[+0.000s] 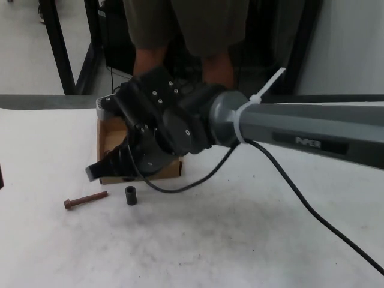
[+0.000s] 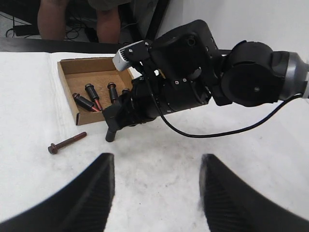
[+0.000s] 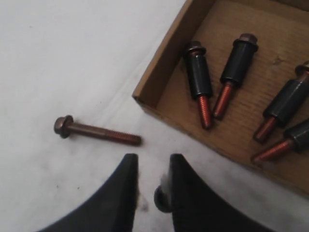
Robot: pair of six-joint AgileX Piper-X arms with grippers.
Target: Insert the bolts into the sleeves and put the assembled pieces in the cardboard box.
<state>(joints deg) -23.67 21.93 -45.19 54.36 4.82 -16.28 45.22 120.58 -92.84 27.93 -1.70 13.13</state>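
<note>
Several assembled pieces (image 3: 198,77) were in the cardboard box (image 3: 159,67); one bolt (image 3: 96,129) and one sleeve (image 1: 131,195) remained loose. My right gripper (image 3: 153,162) was slightly apart, empty.

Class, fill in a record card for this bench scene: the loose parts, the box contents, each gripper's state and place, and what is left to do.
Loose bolt: lying flat on the white bench, outside the cardboard box
Loose sleeve: upright on the bench, beside the bolt, not touching it
Box contents: four assembled pieces, lying flat
Right gripper: slightly open, empty, low by the box corner, near the sleeve
Left gripper: wide open, empty, back from the parts
Left to do: one bolt not yet in its sleeve
</note>
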